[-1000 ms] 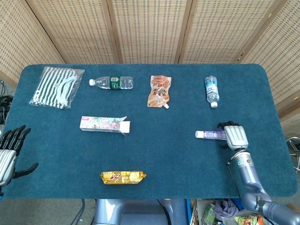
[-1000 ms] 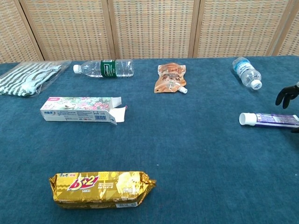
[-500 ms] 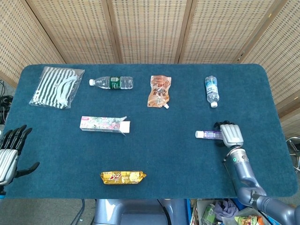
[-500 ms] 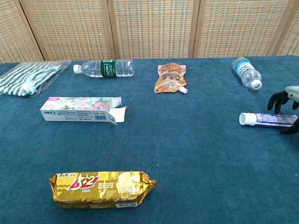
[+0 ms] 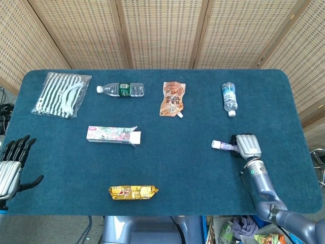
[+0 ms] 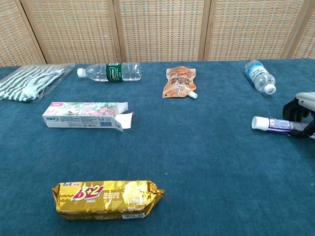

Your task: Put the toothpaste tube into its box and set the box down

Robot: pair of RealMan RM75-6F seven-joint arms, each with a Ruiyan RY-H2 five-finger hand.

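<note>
The toothpaste tube lies at the right of the blue table, white cap pointing left. My right hand covers its tail end, with dark fingers curled around both sides of the tube. The flowered toothpaste box lies flat at centre left, its flap open at the right end. My left hand hangs off the table's left front corner with fingers spread and nothing in it; the chest view does not show it.
Along the back lie a striped pouch, a green-label bottle, an orange spout pouch and a small water bottle. A gold biscuit pack lies near the front edge.
My right hand has slid left and down onto the tube and its fingers have closed around it; the cap end has shifted slightly. The left hand barely moved.
</note>
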